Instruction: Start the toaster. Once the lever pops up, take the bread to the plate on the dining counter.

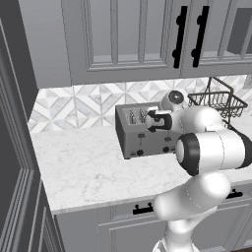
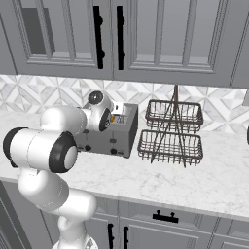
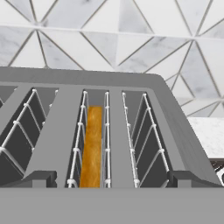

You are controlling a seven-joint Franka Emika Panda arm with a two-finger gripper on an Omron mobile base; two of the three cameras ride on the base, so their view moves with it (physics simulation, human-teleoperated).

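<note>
The gripper (image 3: 111,186), jaws spread wide and empty, hovers just above the toaster (image 1: 142,130), which stands on the worktop (image 1: 83,167) against the tiled wall. The bread (image 3: 92,146) sits edge-up in the toaster's third slot from the left in the hand view. Judged from here, a good grasp calls for centring the jaws astride the slice, descending straight, and closing only on its faces, clear of the wire guides.

The grey toaster (image 1: 140,133) stands on the marble worktop (image 1: 83,167), toward its back edge near the patterned tile wall (image 1: 74,106), front face with dark levers and knobs turned to the worktop's front edge. The white arm (image 1: 206,152) rises at the front right and reaches over the toaster's right end. A wire basket (image 1: 219,101) stands at the back right. Grey cabinets (image 1: 133,34) hang above.
</note>
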